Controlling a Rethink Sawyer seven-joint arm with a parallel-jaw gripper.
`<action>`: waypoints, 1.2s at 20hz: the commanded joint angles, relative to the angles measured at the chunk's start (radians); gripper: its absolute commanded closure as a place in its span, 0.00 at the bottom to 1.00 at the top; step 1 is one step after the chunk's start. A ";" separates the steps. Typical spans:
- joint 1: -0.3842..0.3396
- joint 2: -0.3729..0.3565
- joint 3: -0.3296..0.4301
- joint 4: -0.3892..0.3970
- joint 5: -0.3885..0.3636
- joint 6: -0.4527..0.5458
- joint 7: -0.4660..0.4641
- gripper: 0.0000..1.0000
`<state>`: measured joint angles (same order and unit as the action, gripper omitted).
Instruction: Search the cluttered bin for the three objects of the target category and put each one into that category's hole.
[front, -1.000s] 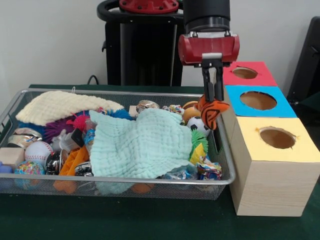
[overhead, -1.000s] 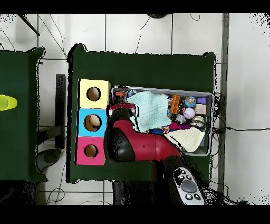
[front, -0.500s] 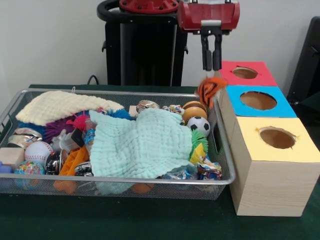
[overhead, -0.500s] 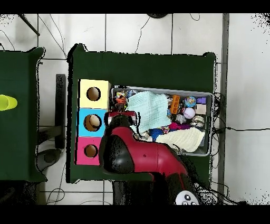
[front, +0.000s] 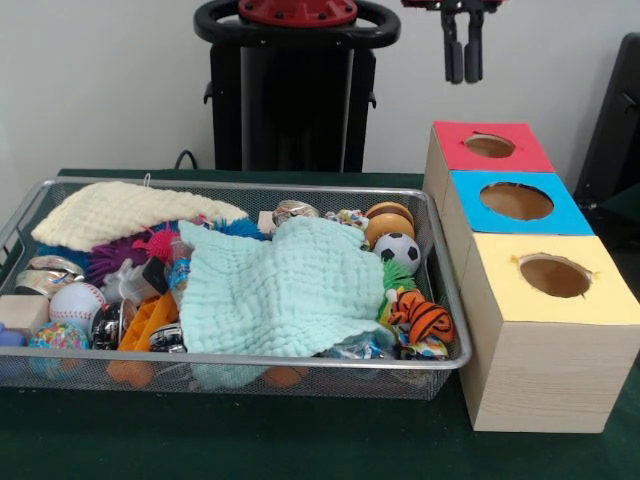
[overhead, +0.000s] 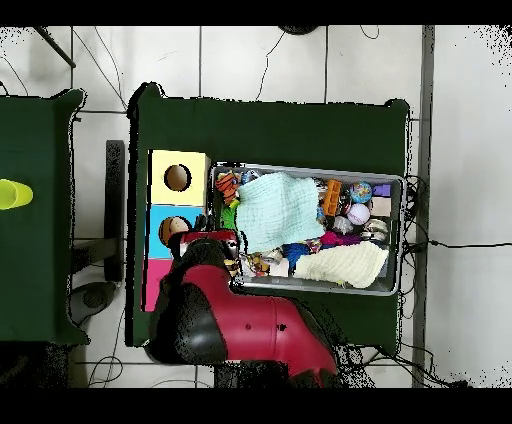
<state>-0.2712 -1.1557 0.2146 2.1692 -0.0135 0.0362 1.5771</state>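
Lying in the wire bin's (front: 452, 330) near right corner, just beside the mint cloth (front: 285, 290) and close to the yellow box (front: 545, 330): striped tiger toy (front: 420, 318), probably soft, light and squashy, best pinched across its plump middle. Raised high above the edge of the blue box: gripper (front: 459, 60), fingers close together, holding nothing.

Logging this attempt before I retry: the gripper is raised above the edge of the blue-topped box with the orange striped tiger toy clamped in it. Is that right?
Not quite. The gripper is raised above the edge of the blue-topped box, but it holds nothing. The front view shows the orange striped tiger toy lying in the wire mesh bin, at the near corner beside the yellow-topped box.
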 joint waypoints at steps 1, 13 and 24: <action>0.022 -0.052 -0.037 0.119 0.057 0.093 0.239 1.00; -0.051 0.084 0.030 0.039 0.031 -0.002 0.185 1.00; -0.061 0.247 0.037 -0.148 0.006 -0.032 0.121 1.00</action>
<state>-0.3228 -1.0377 0.2127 2.1637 0.0062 0.0357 1.5771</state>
